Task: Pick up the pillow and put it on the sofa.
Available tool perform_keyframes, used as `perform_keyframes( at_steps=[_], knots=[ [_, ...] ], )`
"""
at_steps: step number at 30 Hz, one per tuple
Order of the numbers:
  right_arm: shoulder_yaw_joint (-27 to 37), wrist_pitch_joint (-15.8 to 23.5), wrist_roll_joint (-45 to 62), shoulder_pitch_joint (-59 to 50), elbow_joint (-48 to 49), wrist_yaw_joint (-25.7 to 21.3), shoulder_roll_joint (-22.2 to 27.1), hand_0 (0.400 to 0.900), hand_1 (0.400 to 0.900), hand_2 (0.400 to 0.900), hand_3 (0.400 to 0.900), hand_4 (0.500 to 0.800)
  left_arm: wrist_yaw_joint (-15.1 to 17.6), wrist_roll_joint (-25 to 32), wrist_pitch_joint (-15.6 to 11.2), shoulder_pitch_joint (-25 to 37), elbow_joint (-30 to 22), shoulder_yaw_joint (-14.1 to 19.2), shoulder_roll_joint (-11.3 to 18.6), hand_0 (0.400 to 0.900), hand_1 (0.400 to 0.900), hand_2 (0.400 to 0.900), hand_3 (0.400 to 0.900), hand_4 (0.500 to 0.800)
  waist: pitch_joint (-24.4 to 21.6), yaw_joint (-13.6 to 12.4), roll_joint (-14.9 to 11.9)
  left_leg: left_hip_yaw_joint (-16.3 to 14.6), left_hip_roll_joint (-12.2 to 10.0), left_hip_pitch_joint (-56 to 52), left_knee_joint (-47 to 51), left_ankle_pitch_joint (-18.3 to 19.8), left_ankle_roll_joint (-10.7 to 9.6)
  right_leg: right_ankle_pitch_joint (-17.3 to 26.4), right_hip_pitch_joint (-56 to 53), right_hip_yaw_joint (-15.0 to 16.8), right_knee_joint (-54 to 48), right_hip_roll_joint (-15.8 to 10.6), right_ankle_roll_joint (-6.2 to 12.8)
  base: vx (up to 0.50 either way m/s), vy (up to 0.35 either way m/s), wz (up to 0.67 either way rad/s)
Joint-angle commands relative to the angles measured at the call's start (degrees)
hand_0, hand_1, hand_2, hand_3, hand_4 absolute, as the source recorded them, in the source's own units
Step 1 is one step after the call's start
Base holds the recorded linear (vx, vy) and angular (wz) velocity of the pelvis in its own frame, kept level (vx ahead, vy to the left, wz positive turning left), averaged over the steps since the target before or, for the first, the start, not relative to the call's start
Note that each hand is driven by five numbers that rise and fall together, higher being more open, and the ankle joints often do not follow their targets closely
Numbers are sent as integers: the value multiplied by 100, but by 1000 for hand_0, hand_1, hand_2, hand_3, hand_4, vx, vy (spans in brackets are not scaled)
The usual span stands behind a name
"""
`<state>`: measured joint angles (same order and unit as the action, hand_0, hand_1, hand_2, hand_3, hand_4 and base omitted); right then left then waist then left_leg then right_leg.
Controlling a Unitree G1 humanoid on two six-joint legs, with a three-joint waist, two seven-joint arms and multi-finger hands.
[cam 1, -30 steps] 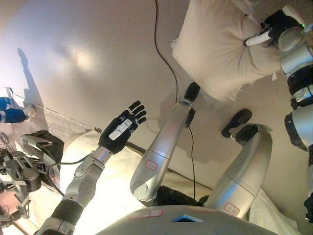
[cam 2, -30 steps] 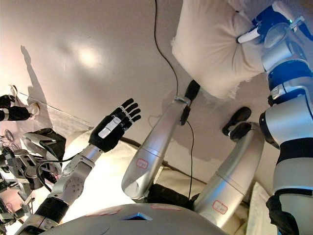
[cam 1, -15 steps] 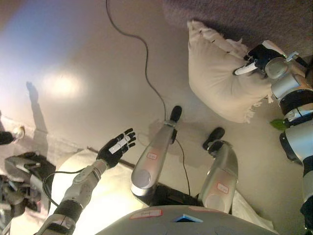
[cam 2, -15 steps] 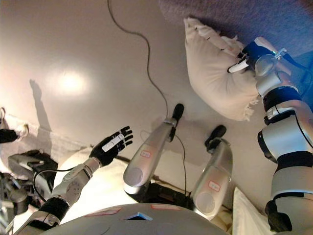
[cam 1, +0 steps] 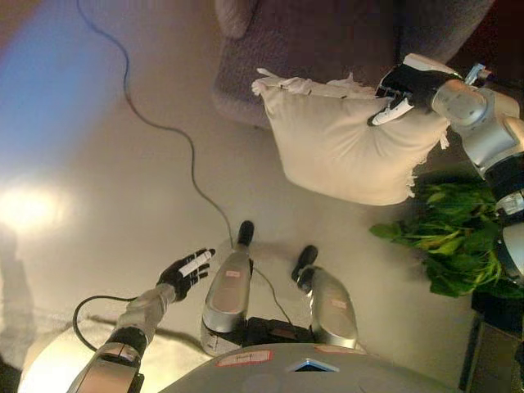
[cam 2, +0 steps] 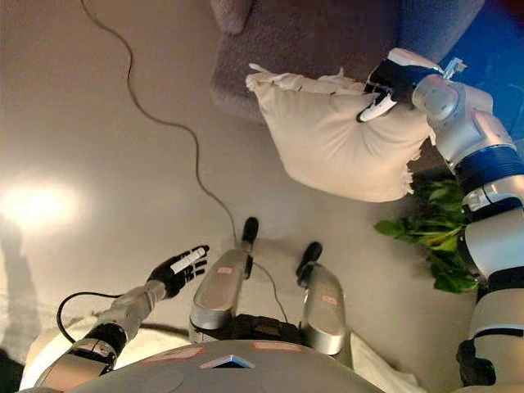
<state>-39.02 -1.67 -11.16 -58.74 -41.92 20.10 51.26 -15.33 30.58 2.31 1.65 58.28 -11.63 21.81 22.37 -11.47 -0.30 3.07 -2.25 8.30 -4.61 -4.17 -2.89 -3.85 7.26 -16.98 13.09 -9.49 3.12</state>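
Beside the sofa (cam 1: 327,41) and plant (cam 1: 454,237), right hand (cam 1: 405,86) grips pillow (cam 1: 344,147)

The right arm is raised high and extended forward at upper right, its right hand (cam 1: 405,88) curled tight in a clamped grip. The left arm is held low at lower left, the left hand (cam 1: 187,270) kept flat, fingers straight.

Matt cream cloth pillow (cam 1: 348,147) with frayed fringe — nubby grey fabric sofa (cam 1: 311,41), glossy smooth floor (cam 1: 90,139).
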Motion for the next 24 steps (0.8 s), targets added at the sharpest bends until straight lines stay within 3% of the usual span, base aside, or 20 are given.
perform_keyframes(
  at_steps=[1,9,18,24],
  knots=[
    [42,472,220,-815,521,-289,541,400,400,400,400,500,14,-485,-74,-437,391,-87,8,900,900,900,900,800,-1006,-50,-250,-233,-37,-161,14,442,-130,109,-602,-161,-834,194,64,203,-25,7],
    [-383,290,1011,-1928,-15,-180,783,400,400,400,400,500,-10,-834,-51,-687,736,71,-90,900,900,900,900,800,-1499,-164,-399,-142,-86,-574,646,230,-268,403,-1040,-258,-1542,283,200,128,-14,13],
    [-409,-43,1586,-2440,-1518,541,471,400,400,400,400,500,-41,-1130,-123,-803,1074,171,-179,900,900,900,900,800,-1799,-342,-445,-115,-130,-823,819,228,-324,444,-1320,-373,-1796,300,217,120,2,9],
    [-363,-417,1659,-2611,-2281,707,245,400,400,400,400,500,-63,-1176,-124,-775,1074,40,-152,900,900,900,900,800,-1733,-526,-389,56,-127,-742,807,194,-341,442,-1309,-430,-1809,305,202,63,-30,13]
  ],
)
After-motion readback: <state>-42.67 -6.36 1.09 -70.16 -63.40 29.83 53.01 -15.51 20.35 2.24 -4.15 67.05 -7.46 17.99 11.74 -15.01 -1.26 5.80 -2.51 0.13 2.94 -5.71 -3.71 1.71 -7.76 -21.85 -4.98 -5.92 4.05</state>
